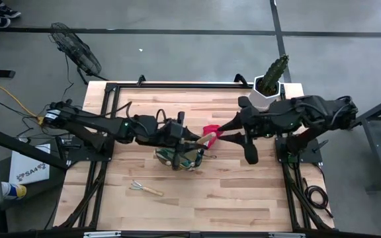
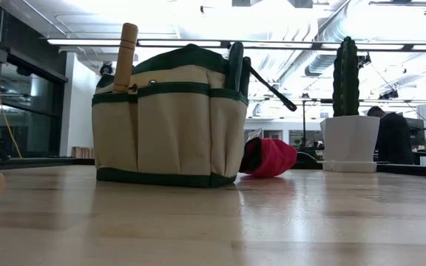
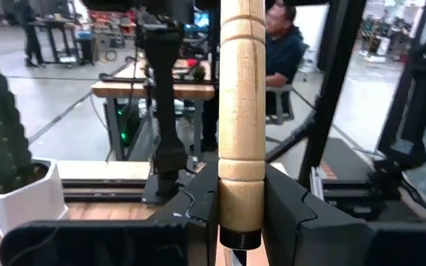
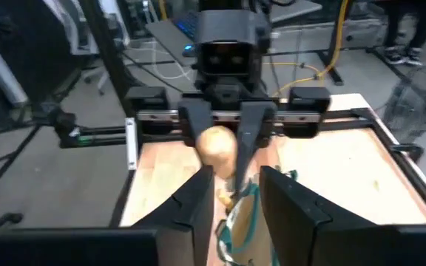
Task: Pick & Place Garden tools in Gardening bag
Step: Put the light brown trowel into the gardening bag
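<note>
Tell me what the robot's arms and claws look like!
Both arms are dark, almost black, and built from chunky jointed sections. The left arm has a tiny green light and cables trailing near its base. The right arm looks the same. Each ends in two flat, blocky black fingers.

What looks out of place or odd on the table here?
The red glove piece lies crumpled on the table against the gardening bag, not in it. A hand rake lies apart on the table. The left gripper clamps a wooden handle.
</note>
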Controlling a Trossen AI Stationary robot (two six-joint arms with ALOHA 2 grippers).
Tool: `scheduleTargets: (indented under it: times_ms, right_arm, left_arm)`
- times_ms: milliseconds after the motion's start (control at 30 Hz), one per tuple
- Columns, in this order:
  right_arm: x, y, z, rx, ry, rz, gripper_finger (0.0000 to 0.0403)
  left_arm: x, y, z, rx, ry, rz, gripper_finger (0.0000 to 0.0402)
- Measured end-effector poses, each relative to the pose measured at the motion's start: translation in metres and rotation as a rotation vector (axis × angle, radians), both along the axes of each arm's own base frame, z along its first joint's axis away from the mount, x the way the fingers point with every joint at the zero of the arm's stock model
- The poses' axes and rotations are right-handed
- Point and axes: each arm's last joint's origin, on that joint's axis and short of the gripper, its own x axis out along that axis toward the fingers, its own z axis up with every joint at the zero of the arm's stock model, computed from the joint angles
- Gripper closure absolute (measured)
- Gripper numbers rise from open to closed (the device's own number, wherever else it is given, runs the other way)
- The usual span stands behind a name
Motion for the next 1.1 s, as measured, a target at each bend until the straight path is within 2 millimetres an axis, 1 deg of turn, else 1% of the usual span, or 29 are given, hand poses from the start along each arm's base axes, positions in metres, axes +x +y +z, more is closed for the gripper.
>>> scheduleTargets:
  times_ms: [167, 267, 367, 467, 567, 833, 1100]
  right_arm:
    - [-0.006, -0.002, 0.002, 0.001, 0.006, 0.013, 0.0249]
    - [-0.008, -0.004, 0.002, -0.001, 0.007, 0.006, 0.0218]
    - [-0.007, -0.008, 0.002, -0.005, 0.015, -0.007, 0.0199]
    - [-0.006, -0.014, -0.001, -0.015, 0.041, -0.029, 0.0195]
    - [-0.005, -0.019, -0.001, -0.029, 0.042, -0.045, 0.0200]
    - [0.001, -0.029, -0.003, -0.056, 0.059, 0.015, 0.0208]
    - [0.008, -0.038, -0.006, -0.067, 0.069, 0.049, 0.0208]
  left_arm:
    - [0.005, 0.001, -0.004, -0.018, 0.003, 0.052, 0.0342]
    - [0.007, 0.005, -0.006, -0.027, 0.011, 0.073, 0.0342]
    - [0.011, 0.012, -0.006, -0.047, 0.006, 0.093, 0.0342]
    - [0.013, 0.014, -0.010, -0.043, 0.021, 0.093, 0.0342]
    - [0.013, 0.017, -0.007, -0.047, 0.002, 0.088, 0.0342]
    - [0.013, 0.017, -0.008, -0.042, 0.012, 0.084, 0.0342]
    - [0.012, 0.018, -0.012, -0.035, 0.050, 0.127, 0.0342]
